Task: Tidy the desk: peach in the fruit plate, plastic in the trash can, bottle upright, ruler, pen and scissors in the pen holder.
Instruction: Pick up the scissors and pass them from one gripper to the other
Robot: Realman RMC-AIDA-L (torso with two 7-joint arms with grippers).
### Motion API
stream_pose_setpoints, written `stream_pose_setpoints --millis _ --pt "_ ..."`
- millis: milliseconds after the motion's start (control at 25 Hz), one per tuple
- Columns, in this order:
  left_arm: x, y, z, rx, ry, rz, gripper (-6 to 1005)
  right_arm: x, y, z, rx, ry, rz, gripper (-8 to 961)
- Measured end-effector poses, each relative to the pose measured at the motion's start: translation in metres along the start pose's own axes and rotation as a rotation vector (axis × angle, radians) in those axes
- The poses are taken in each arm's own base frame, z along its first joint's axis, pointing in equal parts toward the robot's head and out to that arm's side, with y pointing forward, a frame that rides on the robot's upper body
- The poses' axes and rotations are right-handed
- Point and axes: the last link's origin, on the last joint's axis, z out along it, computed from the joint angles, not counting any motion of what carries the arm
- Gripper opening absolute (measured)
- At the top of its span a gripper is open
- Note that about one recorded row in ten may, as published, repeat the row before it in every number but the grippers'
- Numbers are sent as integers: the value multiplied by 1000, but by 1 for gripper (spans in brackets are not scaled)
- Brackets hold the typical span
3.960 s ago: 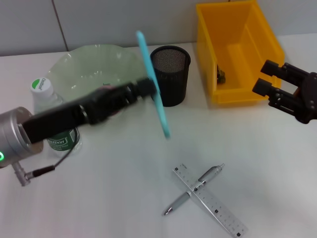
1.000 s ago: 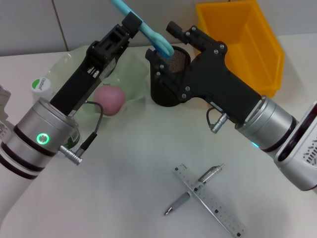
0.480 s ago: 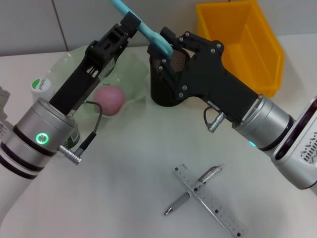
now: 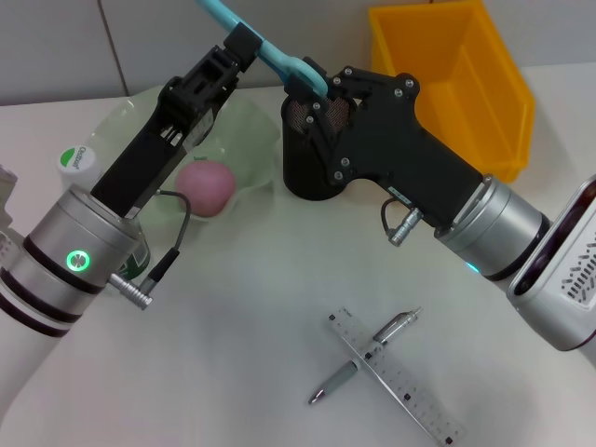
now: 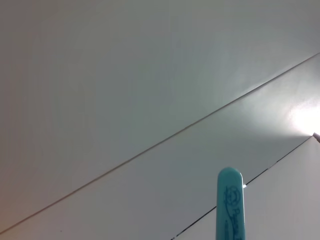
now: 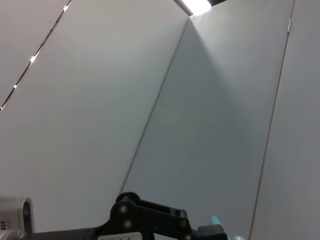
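Teal spoon [image 4: 265, 47] clamped in left pincer [image 4: 244, 44] above pen holder [image 4: 315, 172]; right pincer [image 4: 312, 86] at lower end, closure unclear. Advice: steady tip over mouth before release.

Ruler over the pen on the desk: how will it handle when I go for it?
The ruler looks thin and propped on the pen, but probably still hard to get fingers under. The pen lies under it and may roll when it moves.
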Motion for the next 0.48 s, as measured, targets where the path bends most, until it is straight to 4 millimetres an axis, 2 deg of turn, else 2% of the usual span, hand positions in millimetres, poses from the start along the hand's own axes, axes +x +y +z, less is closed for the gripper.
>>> stream_pose_setpoints --millis 120,480 --pt "0 0 0 -1 0 0 241 0 0 0 1 1 2 66" --pt "-1 8 0 -57 -3 71 251 0 -1 0 9 3 1 69"
